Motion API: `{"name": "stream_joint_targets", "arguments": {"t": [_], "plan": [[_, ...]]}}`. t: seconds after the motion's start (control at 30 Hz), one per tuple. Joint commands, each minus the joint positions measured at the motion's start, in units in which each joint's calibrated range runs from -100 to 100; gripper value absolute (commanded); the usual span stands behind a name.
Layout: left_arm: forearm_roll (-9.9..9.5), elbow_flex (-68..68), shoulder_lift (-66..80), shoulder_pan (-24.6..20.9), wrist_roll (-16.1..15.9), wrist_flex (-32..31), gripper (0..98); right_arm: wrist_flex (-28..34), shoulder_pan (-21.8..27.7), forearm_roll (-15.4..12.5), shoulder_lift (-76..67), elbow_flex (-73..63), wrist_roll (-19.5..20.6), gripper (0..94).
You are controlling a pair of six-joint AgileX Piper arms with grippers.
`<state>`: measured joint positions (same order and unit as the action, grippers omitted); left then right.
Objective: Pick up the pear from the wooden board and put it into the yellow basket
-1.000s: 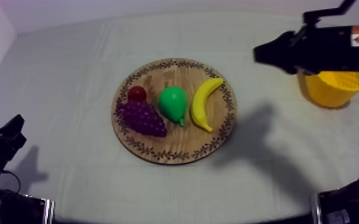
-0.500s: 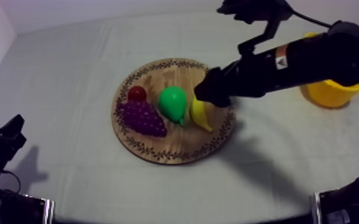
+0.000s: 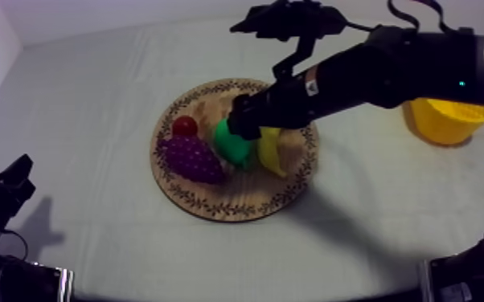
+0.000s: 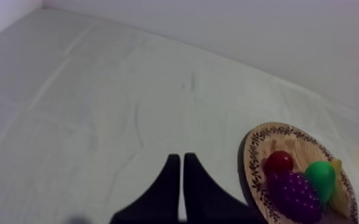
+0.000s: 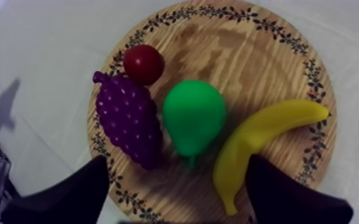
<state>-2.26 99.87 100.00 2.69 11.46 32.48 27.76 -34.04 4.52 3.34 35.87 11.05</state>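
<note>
Closure on nothing is being shown by the left gripper (image 4: 180, 156), which is being held low at the tabletop's near left corner with its two fingers pressed into a narrow wedge. Toward the left rim of the wooden board (image 5: 259, 59), the small red fruit (image 5: 143, 64) and the bunch of grapes (image 5: 127, 119) are lying, the grapes just beside the pear (image 5: 194, 116). The pear is sitting at the board's middle, not yet lifted. The right gripper (image 5: 177, 159) is being held above it, fingers spread wide with nothing between them. On the pear's right, the banana (image 5: 259, 140) is lying close along the right rim. The grasp is being judged the step in hand. It is best being done by lowering the fingers into the narrow gaps on either side of the pear's broad body, centred so that neither grapes nor banana is being nudged, and only then closing. The yellow basket (image 3: 446, 120) is standing near the tabletop's right edge, well apart from the board.
</note>
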Motion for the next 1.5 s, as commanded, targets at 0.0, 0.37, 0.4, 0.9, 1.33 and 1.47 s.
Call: {"name": "stream_joint_targets", "arguments": {"t": [0.0, 0.37, 0.4, 0.9, 1.33, 1.47], "plan": [[-0.01, 0.02, 0.00, 0.02, 0.02, 0.01, 0.1, -0.07, -0.10, 0.77, 2.93, -1.15, 0.77, 64.5], [-0.01, 0.02, 0.00, 0.02, 0.00, 0.01, 0.1, -0.85, -0.55, 2.85, 11.04, -5.33, 2.00, 60.3], [-0.01, 0.02, 0.00, 0.02, -0.01, 0.01, 0.1, -0.86, -0.55, 2.77, 11.47, -5.67, 1.87, 60.2], [-0.01, 0.02, 0.00, 0.02, 0.00, 0.01, 0.1, 0.07, -0.84, 4.63, 18.11, -9.88, 3.10, 58.8], [-0.01, 0.02, 0.00, 0.02, -0.01, 0.01, 0.1, -0.38, -0.53, 7.00, 22.60, -12.26, 5.57, 57.3], [-0.01, 0.02, 0.00, 0.02, -0.01, 0.01, 0.1, -0.73, -0.54, 7.23, 23.78, -12.92, 5.69, 56.0]]}}
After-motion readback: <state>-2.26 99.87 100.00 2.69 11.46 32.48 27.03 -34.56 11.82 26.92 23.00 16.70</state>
